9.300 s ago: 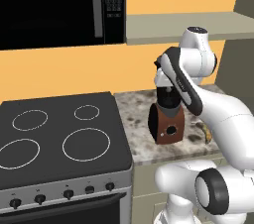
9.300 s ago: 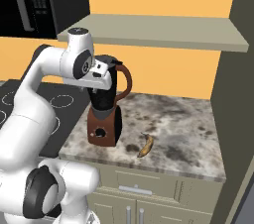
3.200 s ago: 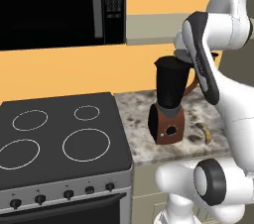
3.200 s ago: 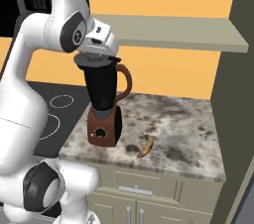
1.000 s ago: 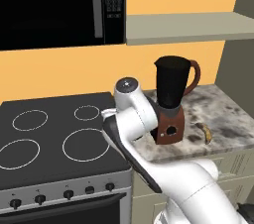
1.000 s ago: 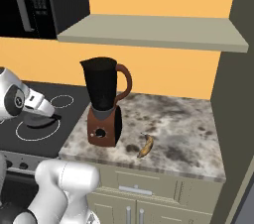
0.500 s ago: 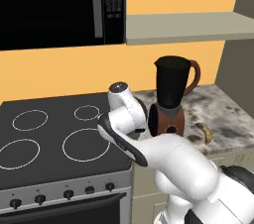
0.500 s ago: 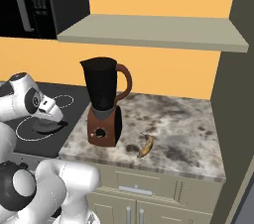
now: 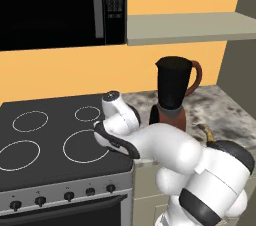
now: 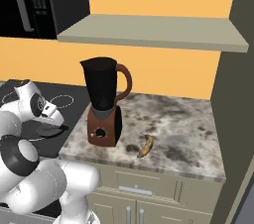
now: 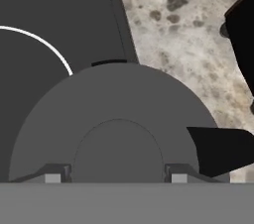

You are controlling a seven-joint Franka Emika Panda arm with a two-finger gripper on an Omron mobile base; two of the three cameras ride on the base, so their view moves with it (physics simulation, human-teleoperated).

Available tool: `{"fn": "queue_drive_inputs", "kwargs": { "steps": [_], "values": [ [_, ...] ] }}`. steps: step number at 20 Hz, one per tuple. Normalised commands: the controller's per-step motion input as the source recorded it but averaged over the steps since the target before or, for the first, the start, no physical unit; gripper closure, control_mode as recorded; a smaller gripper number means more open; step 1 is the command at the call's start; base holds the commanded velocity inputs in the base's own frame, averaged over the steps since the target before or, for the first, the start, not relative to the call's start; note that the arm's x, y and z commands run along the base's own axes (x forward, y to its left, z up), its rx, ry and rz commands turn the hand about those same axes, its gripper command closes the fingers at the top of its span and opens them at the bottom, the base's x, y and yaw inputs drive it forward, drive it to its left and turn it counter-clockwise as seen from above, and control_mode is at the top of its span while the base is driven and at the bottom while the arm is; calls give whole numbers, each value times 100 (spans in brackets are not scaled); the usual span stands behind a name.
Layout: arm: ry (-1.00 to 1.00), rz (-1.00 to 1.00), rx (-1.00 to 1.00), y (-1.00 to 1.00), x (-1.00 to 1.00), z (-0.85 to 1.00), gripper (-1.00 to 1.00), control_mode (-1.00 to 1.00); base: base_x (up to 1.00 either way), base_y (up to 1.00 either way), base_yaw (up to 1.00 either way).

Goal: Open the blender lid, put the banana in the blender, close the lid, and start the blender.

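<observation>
Banana (image 10: 145, 146) lies on the tabletop (image 10: 188, 129) right of the blender (image 10: 105, 106), long axis running near to far, well away from my hand (image 11: 113, 176). I've got the blender lid (image 11: 119, 129) pinched at half spread, low over the stove (image 9: 45, 140). Blender stands between hand and fruit, jar top open.
</observation>
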Motion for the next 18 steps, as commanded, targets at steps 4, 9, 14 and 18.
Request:
{"fn": "queue_drive_inputs", "kwargs": {
  "steps": [4,9,14,18],
  "values": [
    [0,-2,0,1,34,-28,100,-100,0,0,0],
    [0,-1,0,2,26,-24,100,-100,0,0,0],
    [2,-1,0,11,19,-14,100,-100,0,0,0],
    [3,0,0,14,13,-15,100,-100,0,0,0]
  ]
}}
